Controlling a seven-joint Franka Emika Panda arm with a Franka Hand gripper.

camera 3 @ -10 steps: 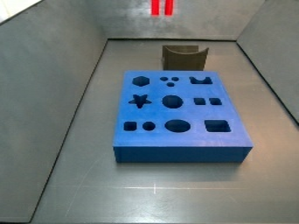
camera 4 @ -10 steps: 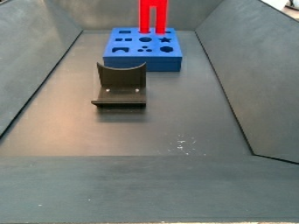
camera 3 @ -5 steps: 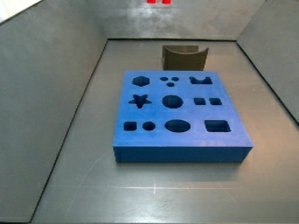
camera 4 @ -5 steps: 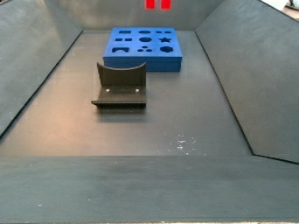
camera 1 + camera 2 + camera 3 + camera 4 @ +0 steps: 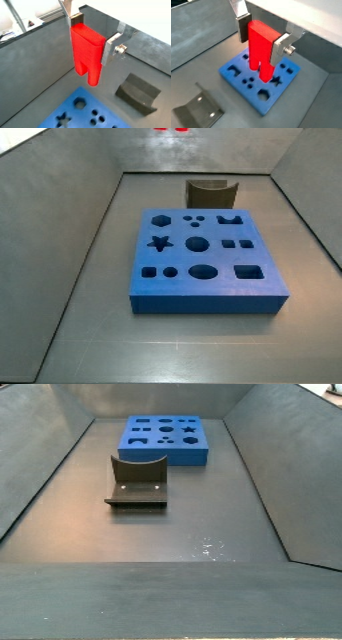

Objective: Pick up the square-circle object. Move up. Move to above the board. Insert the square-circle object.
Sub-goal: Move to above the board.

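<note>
Two silver fingers point(image 5: 112, 43) of your end effector point(image 5: 261, 32) clamped the square-circle object point(image 5: 260, 47) by its upper sides, so its two prongs hung free below for insertion; both wrist views showed the piece upright and clear of everything. It sat high above the floor; in a side view only a sliver of red point(image 5: 170, 131) showed at the top edge. The board point(image 5: 205, 261) lay flat on the floor with its cut-outs facing up; the fixture point(image 5: 138, 482) stood empty, apart from it. You were, by my judgement, in the carry towards the board; which cut-out matched the prongs, I could not tell.
</note>
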